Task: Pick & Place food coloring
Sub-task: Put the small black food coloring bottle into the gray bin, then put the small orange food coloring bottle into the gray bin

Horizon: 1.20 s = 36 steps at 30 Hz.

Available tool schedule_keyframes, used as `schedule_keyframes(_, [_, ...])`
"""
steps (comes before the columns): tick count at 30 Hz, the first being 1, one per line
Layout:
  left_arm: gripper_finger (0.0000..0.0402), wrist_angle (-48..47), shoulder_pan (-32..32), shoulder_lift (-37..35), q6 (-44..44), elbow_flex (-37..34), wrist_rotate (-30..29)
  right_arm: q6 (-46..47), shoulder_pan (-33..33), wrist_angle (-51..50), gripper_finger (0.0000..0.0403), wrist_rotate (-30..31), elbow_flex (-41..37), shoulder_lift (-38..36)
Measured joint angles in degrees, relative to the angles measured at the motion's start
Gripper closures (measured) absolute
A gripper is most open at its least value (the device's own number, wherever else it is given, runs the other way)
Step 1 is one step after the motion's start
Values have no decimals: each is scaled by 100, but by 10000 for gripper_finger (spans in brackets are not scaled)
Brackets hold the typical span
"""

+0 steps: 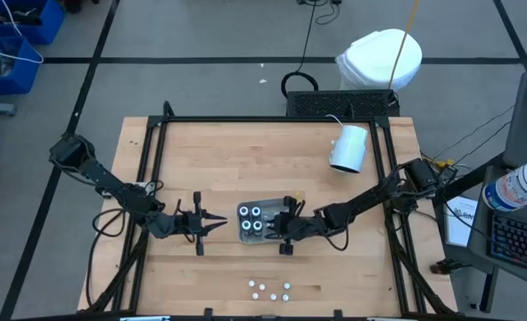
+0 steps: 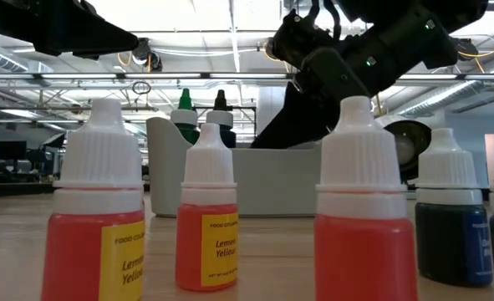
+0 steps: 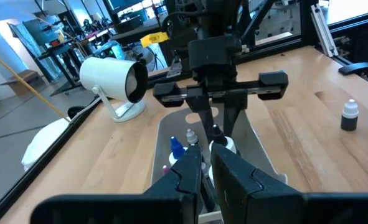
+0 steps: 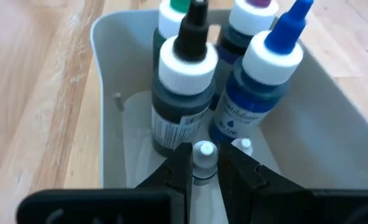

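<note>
The right gripper [image 4: 203, 167] has its fingers slightly open around a white bottle tip [image 4: 203, 151] in the tray [image 4: 109, 99], just before four bottles [image 4: 184, 93]. The left gripper [image 1: 217, 224] waits beside the tray, fingers nearly together, holding nothing.

A white lamp [image 1: 349, 147] stood upright on the wooden tabletop [image 1: 227, 156] near the far right corner. Beyond the tabletop's far edge sat a white bin [image 1: 381, 59], with blue crates [image 1: 13, 40] on the floor at far left.

Low view: three red bottles [image 2: 206, 226] cropped at bottom edge; tray [image 2: 267, 180] mostly hidden behind them.
</note>
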Motion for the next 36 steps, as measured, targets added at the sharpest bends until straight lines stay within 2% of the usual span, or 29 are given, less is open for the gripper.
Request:
schedule_keyframes(13, [355,11,0,0,62,0,0,4,2,-90,354,-28,0,19])
schedule_keyframes(21, [355,13,0,0,9,0,0,144,-64,-145,290,-177,0,19])
schedule_keyframes(25, [355,13,0,0,2,0,0,135,-63,-259,271,-169,0,-29])
schedule_keyframes(29, [355,15,0,0,-2,0,0,-121,-43,-788,269,-173,0,-559])
schedule_keyframes(36, [355,13,0,0,-2,0,-2,-766,235,-2051,299,-152,-132,-2367])
